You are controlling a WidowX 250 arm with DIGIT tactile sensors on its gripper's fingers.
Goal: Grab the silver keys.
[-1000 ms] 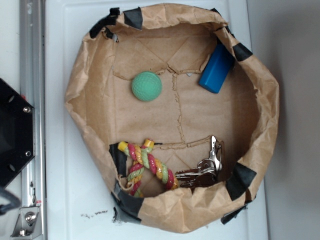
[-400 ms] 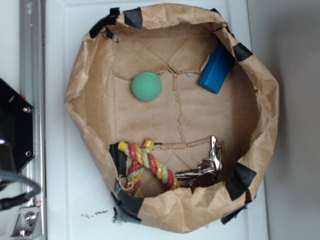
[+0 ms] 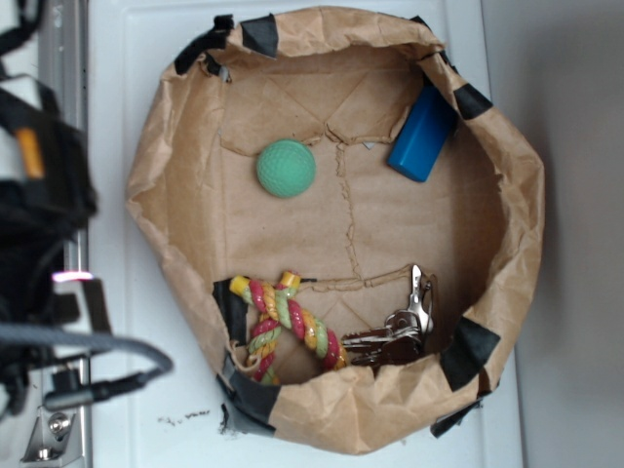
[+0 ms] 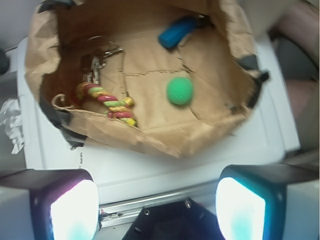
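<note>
Black arm: the robot arm (image 3: 39, 224) now fills the left edge of the exterior view, with cables looping low; a second ago only its dark base showed there. It is blurred and cut off by the frame.
Gripper: the gripper (image 4: 157, 210) shows in the wrist view as two pale, glowing fingers (image 4: 72, 212) at the bottom corners, spread wide apart with nothing between them. It hangs outside the bag, over the white surface.
White surface: the table (image 3: 156, 390) under the bag is unchanged.
Paper bag: the brown paper bag (image 3: 175, 175), rolled down and patched with black tape, sits as before.
Green ball: the green ball (image 3: 286, 168) lies in the upper left of the bag floor, unmoved.
Rope toy: the red-yellow-green rope toy (image 3: 288, 327) lies at the bag's lower wall, unmoved.
Silver keys: the silver keys (image 3: 395, 331) lie inside the bag at the lower right, touching the rope toy's right end, clasp pointing up the frame; same spot as earlier. In the wrist view they (image 4: 95, 62) are small, blurred and hard to make out.
Blue object: the blue block (image 3: 422, 135) leans in the upper right corner, partly tucked under the bag's folded rim.
</note>
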